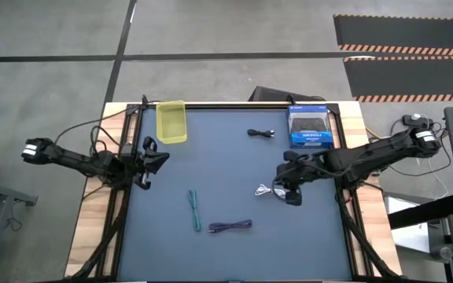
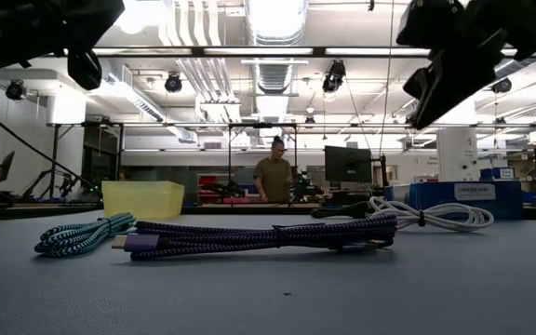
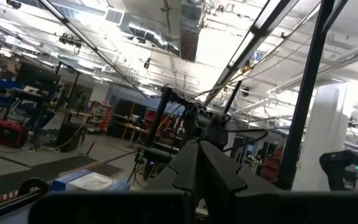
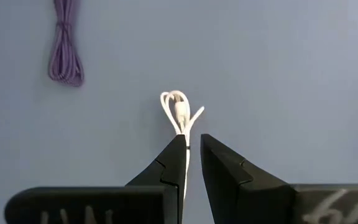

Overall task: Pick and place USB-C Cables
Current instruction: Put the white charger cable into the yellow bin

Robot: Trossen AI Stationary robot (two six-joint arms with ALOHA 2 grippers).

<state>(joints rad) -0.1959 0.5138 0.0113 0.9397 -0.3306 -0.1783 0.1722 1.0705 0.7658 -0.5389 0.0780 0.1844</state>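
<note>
Nearest the low camera lay the purple cable (image 2: 268, 237), stretched across the dark counter (image 1: 234, 173), with the green cable (image 2: 82, 234) bundled just beside it on the left and the white cable (image 2: 431, 216) looped farther back on the right. Seen from above, the purple cable (image 1: 230, 226) sat at the near middle of the counter, the green cable (image 1: 195, 210) just to its left and a little farther in, and the white cable (image 1: 267, 190) right of centre. A black cable (image 1: 261, 134) rested well apart from these, toward the far edge, near a blue box (image 1: 311, 127) at the far right corner. A yellow bin (image 1: 171, 122) stood at the far left corner and held none of the four cables.

At the right, the right gripper (image 1: 291, 191) hung over the counter right beside the white cable. Its wrist camera showed the two dark fingers (image 4: 166, 171) nearly together, with a narrow gap between their tips, and the white cable (image 4: 180, 115) running into that gap; I could not tell whether they actually pinched it. The purple cable (image 4: 65, 46) lay well apart from them.

At the left edge, below the bin, the left gripper (image 1: 149, 161) waited off the cables; its wrist view showed its fingers (image 3: 185, 168) pressed together on nothing.

A person (image 2: 274, 177) stood in the room beyond the counter.
</note>
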